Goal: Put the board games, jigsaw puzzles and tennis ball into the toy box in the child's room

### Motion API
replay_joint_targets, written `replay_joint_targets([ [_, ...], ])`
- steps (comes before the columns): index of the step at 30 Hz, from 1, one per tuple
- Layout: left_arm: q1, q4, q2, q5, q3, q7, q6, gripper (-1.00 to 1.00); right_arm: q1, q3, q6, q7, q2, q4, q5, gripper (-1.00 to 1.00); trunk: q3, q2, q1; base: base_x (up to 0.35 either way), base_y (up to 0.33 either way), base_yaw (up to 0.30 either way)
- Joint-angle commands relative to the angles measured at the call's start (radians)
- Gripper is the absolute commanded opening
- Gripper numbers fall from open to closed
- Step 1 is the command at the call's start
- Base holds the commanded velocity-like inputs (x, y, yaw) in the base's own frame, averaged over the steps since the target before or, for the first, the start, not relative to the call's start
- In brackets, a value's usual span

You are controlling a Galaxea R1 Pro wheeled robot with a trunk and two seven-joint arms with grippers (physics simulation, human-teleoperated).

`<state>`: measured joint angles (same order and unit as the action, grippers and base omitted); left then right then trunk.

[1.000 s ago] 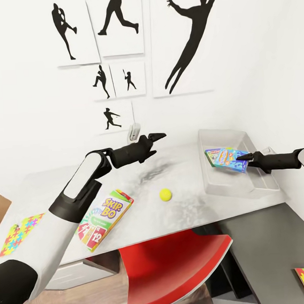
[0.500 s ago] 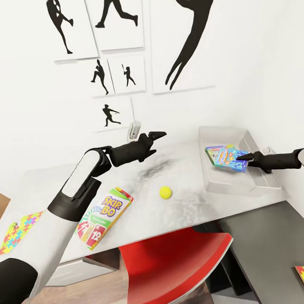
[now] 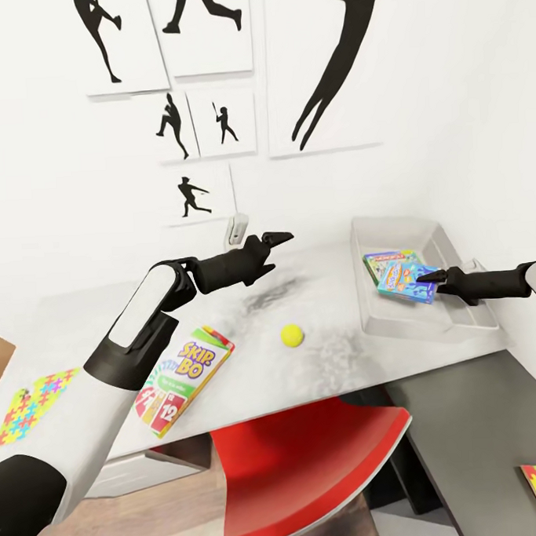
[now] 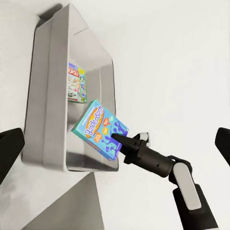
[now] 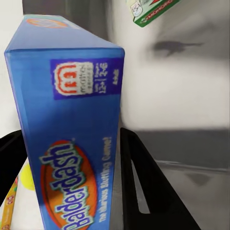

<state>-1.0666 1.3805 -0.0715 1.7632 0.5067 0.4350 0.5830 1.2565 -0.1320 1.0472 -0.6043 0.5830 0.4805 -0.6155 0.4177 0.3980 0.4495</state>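
The blue game (image 3: 403,283) is pinched by the right claw (image 3: 426,277) over the toy box (image 3: 444,247), above a green-edged game (image 3: 385,259). The left claw (image 3: 280,237) is spread above the counter (image 3: 335,351), where the ball (image 3: 292,335) and Skip-Bo box (image 3: 182,379) are left.

Blue game box (image 3: 407,282) above toy box (image 3: 392,234)

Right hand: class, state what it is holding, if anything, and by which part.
The right hand holds the blue Balderdash game box by one edge, its fingers clamped on the two broad faces, above the toy box.
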Motion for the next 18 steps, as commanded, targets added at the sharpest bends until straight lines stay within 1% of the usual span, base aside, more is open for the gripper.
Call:
replay_joint_targets([
  [1, -0.001, 0.001, -0.001, 0.011, 0.001, 0.009, -0.002, 1.0, 0.001, -0.005, 0.0, -0.011, 0.001, 0.0, 0.005, -1.0, 0.003, 0.002, 0.001, 0.0, 0.0, 0.0],
  [18, -0.001, 0.002, -0.001, 0.012, 0.001, 0.013, -0.002, 1.0, 0.001, -0.005, 0.0, -0.011, 0.001, 0.0, 0.005, -1.0, 0.031, 0.002, 0.001, 0.0, 0.0, 0.0],
])
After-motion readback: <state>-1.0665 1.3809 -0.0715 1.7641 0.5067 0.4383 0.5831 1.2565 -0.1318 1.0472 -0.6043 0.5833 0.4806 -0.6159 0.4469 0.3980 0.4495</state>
